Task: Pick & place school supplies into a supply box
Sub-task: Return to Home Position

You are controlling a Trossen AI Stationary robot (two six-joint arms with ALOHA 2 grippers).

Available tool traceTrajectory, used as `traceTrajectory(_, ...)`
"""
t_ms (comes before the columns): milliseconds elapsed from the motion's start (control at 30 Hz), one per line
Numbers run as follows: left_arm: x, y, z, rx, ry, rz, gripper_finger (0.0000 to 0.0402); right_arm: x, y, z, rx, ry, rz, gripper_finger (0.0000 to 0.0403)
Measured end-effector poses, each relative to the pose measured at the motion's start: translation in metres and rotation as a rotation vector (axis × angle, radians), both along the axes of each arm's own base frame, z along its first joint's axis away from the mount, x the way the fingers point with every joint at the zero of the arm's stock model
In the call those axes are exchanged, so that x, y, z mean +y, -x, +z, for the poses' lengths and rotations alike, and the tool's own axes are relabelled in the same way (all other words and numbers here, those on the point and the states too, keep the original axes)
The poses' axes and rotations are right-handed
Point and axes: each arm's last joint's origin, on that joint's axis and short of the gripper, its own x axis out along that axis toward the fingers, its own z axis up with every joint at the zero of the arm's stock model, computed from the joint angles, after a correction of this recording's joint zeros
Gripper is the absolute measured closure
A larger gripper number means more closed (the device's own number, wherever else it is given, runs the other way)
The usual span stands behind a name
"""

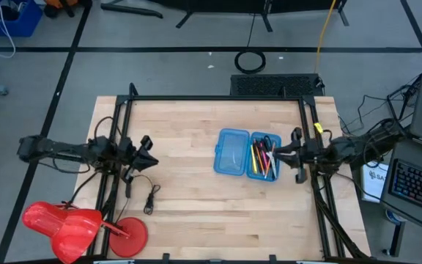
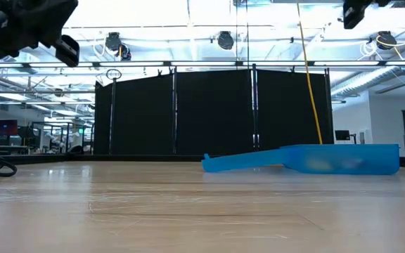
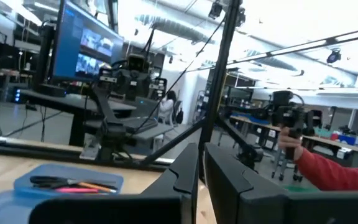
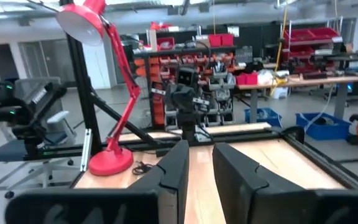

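The blue supply box (image 1: 246, 154) lies open on the table right of centre, its right half resting flat and its left half sloping. Its left half (image 1: 231, 152) looks bare. Its right half holds the school supplies (image 1: 264, 155): pens, orange pencils, pink and yellow markers and black-handled scissors. In the low view the box (image 2: 308, 159) shows edge-on, and in the left wrist view the box (image 3: 67, 183) shows with supplies inside. My left gripper (image 1: 151, 151) hangs shut above the table's left part. My right gripper (image 1: 278, 154) hangs over the box's right edge, high above it, open by a narrow gap and holding nothing.
A red desk lamp (image 1: 72, 224) lies at the table's near left corner, and the right wrist view shows the lamp (image 4: 104, 93) too. A thin black cable (image 1: 151, 198) lies near it. The table's middle and near part are bare wood. A sleeve (image 3: 334, 171) shows beyond the table.
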Motion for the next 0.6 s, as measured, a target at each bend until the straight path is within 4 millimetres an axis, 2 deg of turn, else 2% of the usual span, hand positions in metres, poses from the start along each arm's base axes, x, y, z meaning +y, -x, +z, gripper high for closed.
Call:
traceTrajectory(300, 0.012, 0.013, 0.000, 0.012, -0.002, 0.008, 0.0371, -0.016, 0.040, 0.000, -0.033, -0.025, 0.007, 0.0342)
traceTrajectory(500, 0.019, 0.018, -0.005, 0.059, -0.018, 0.030, 0.0371, -0.024, 0.058, -0.019, -0.014, -0.070, 0.012, 0.0342)
traceTrajectory(600, 0.023, 0.020, -0.010, 0.101, -0.022, 0.064, 0.0371, -0.024, 0.056, -0.031, 0.041, -0.042, -0.024, 0.0342)
